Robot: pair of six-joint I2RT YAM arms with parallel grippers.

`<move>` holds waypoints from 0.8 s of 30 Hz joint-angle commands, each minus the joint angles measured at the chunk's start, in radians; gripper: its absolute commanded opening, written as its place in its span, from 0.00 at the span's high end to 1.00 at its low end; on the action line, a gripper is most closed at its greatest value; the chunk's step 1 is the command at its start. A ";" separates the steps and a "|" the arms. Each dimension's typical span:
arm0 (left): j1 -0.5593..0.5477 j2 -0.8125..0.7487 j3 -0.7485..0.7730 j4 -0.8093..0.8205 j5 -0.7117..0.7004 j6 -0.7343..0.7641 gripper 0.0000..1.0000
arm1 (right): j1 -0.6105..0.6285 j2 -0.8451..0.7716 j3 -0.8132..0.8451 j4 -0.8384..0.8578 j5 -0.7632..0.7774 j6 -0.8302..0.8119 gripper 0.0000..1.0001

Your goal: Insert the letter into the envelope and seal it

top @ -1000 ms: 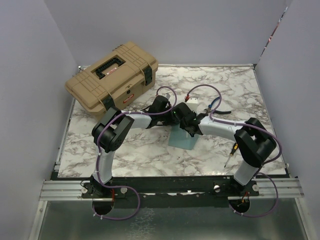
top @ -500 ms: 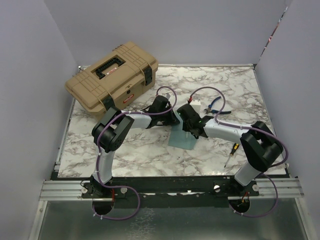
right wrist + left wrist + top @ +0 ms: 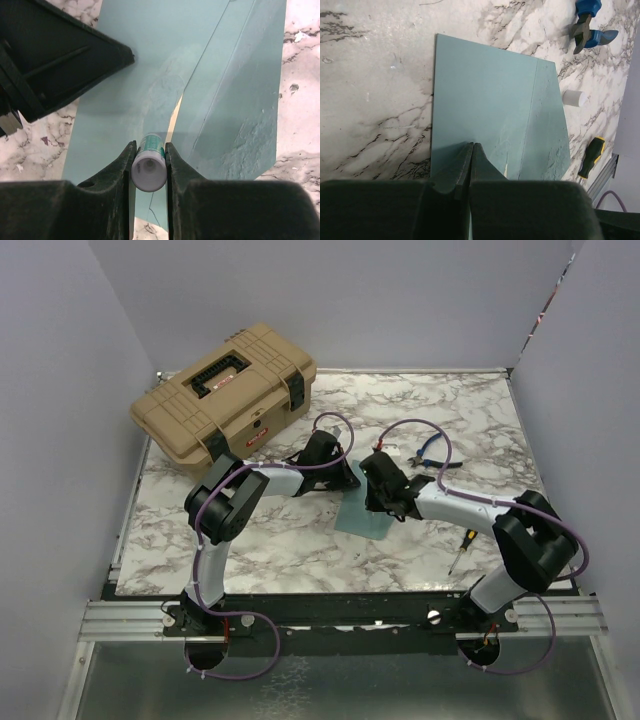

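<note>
Handling: your envelope (image 3: 365, 517) looks thin, light and limp; likely to slide on marble, so pin it flat rather than pinch.
Hold: your left gripper (image 3: 471, 150), fingers pressed together, sits over its 6 o'clock edge in the left wrist view.
Tool: your right gripper (image 3: 148, 146) pinches a glue stick (image 3: 148, 172) above the flap.
Look: teal, faintly creased; the letter (image 3: 173, 120) shows as a cream sliver inside.
Place: middle of the table (image 3: 250, 540), toolbox (image 3: 225, 390) at 10 o'clock.

You see only a cream sliver of the letter (image 3: 173, 122); the rest lies hidden inside the envelope (image 3: 130, 80). The right claw (image 3: 149, 146) covers most of the white tube (image 3: 148, 172), its label unreadable.
</note>
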 commanded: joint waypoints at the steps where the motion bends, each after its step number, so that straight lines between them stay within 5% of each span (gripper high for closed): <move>1: 0.019 0.107 -0.047 -0.193 -0.153 0.054 1.00 | 0.011 0.012 -0.062 -0.208 -0.086 -0.007 1.00; 24: 0.018 0.081 -0.061 -0.197 -0.154 0.080 1.00 | -0.051 0.226 0.099 -0.138 0.198 -0.032 1.00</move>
